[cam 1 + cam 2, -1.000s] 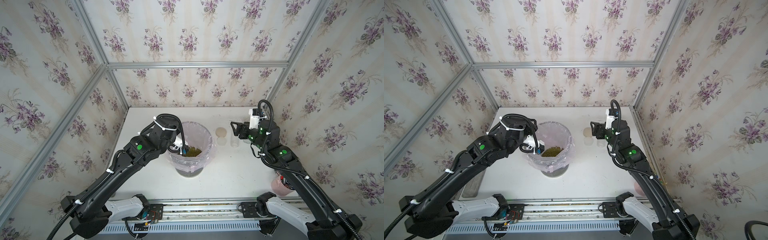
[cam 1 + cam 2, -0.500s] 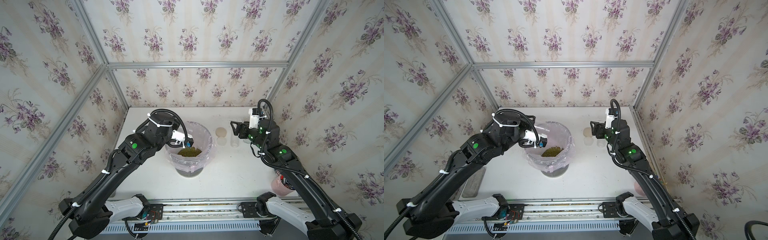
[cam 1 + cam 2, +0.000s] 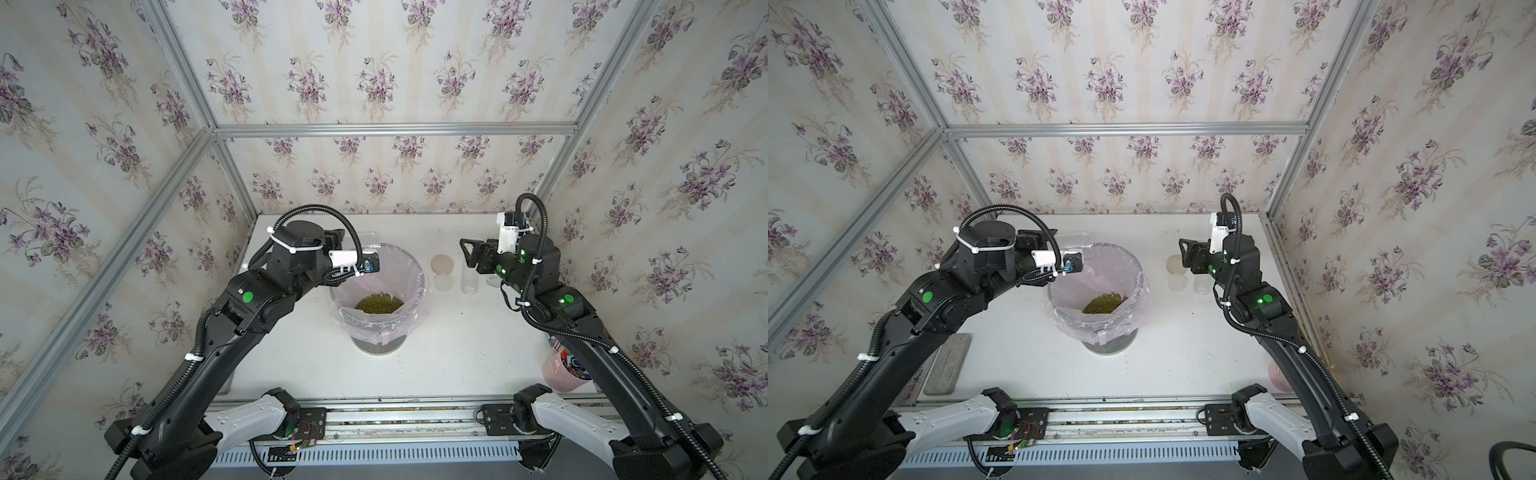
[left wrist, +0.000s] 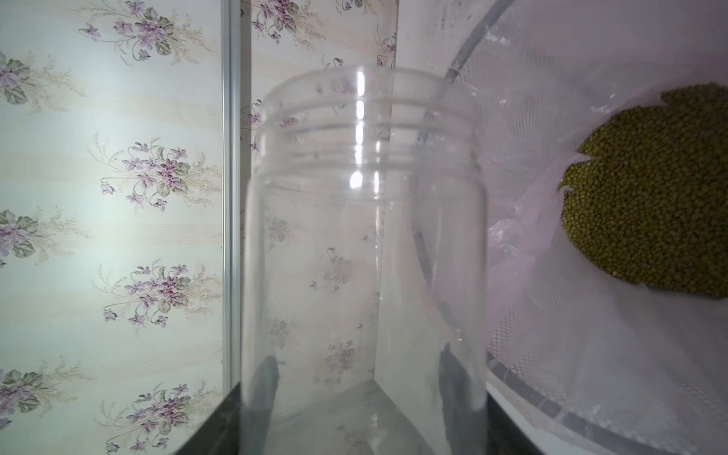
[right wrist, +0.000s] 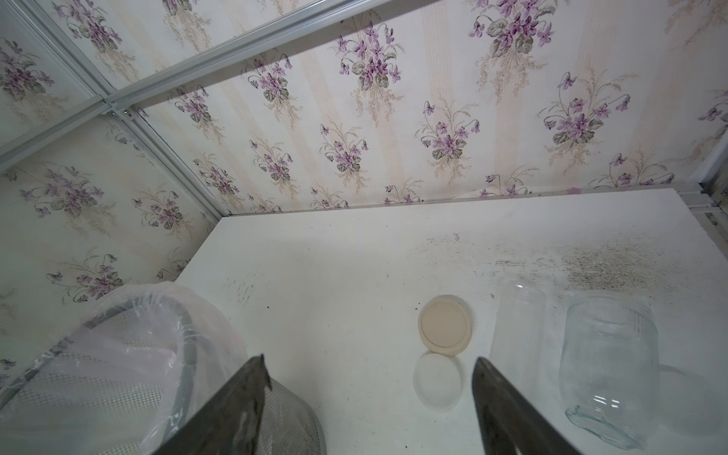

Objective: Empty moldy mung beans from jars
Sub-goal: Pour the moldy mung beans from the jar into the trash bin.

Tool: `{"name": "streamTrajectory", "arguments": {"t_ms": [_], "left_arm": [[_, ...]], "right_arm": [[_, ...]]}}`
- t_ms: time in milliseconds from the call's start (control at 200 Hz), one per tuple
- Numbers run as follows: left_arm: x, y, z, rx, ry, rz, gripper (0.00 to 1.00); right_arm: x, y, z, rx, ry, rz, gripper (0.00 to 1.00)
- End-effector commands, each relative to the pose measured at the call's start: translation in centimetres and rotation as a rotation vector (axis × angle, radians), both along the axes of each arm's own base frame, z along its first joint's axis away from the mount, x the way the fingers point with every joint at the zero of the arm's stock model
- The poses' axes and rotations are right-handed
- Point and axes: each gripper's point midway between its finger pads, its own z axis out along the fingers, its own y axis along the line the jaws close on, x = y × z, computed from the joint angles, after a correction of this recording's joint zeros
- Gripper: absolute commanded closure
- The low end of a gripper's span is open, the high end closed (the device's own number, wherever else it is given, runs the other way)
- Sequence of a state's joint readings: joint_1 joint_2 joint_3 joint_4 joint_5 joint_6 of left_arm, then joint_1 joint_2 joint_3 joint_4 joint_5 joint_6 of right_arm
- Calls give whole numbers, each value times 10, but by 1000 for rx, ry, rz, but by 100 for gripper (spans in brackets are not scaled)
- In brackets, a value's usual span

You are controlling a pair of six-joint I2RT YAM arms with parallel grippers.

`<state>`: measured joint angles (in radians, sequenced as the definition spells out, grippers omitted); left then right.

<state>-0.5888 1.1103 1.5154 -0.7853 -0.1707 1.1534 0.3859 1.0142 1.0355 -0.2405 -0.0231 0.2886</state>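
An empty clear jar [image 4: 362, 244] sits between the fingers [image 4: 268, 378] of my left gripper [image 4: 357, 370], which is shut on it. In a top view this jar [image 3: 369, 240] hangs by the far left rim of the bin [image 3: 420, 274]. The mung beans [image 3: 379, 303] lie in a green heap in the bin's pink liner, and show in the left wrist view too [image 4: 650, 189]. My right gripper [image 3: 467, 253] hangs open and holds nothing, above the table near a tan lid [image 5: 445, 325], a whitish lid [image 5: 437, 380], a narrow clear jar [image 5: 518, 338] and a wider clear jar [image 5: 608, 366].
A pink cup of pens [image 3: 565, 372] stands at the front right beside my right arm. A grey flat slab [image 3: 946, 365] lies at the front left. Flowered walls close in the table on three sides.
My left arm has turned the jar at the bin's far left rim. The right arm has not moved.
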Motion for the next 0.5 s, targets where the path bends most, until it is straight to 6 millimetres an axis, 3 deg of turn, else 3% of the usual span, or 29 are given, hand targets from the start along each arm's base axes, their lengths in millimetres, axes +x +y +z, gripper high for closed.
{"name": "streamTrajectory", "arguments": {"t_ms": [0,290,495], "left_arm": [[-5,-16,15,-224,44,-31,100],[-7,-27,12,-445,162,-30,100],[-2,-18,5,-529,189,24,100]], "right_arm": [[-2,11,14,51,-31,56,21],[-5,22,26,91,-40,114,21],[-6,18,27,89,-32,97,21]]}}
